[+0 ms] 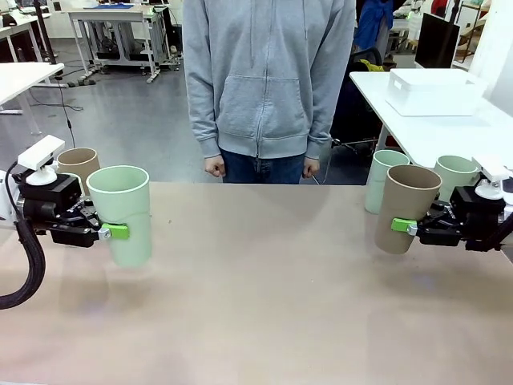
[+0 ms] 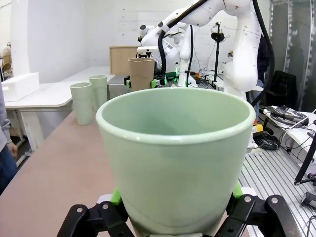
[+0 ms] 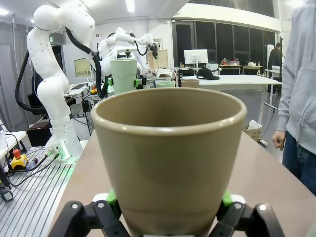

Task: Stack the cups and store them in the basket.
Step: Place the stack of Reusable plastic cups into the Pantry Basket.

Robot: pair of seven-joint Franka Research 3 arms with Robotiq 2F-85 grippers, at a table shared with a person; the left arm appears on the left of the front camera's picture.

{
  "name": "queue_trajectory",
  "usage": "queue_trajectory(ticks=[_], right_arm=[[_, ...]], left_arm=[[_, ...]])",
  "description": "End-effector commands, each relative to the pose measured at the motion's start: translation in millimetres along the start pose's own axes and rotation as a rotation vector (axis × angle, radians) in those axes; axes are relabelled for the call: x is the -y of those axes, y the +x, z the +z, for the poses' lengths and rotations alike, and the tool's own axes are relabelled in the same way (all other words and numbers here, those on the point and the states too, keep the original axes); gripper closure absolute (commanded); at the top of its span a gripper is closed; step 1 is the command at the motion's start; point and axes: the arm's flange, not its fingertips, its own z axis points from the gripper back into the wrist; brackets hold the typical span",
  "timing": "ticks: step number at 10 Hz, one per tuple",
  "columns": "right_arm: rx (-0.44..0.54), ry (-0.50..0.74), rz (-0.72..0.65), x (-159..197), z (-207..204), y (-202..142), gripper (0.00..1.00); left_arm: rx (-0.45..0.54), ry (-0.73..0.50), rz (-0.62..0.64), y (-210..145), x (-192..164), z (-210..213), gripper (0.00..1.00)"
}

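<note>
Left gripper (image 1: 112,232) clamps green cup (image 1: 120,212), aloft; right gripper (image 1: 405,227) clamps brown cup (image 1: 409,207). Keep both upright, line up rims, then lower one straight in.

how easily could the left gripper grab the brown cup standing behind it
Probably not yet: the left gripper is shut on a mint cup, so its jaws are full, though the brown cup stands close by.

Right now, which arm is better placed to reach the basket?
Right, probably: the right gripper, shut on the brown cup, is on the same side as the basket; the left gripper, holding the green cup, is opposite.
</note>
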Motion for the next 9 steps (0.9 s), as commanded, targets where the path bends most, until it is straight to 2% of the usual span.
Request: queue_trajectory(ticks=[1,9], right_arm=[[0.000,0.000,0.007,0.0,0.2,2.0,0.16],[0.000,0.000,0.007,0.0,0.2,2.0,0.16]], left_arm=[[0.005,0.002,-0.011,1.7,1.1,2.1,0.13],[0.005,0.002,-0.011,1.7,1.1,2.1,0.13]])
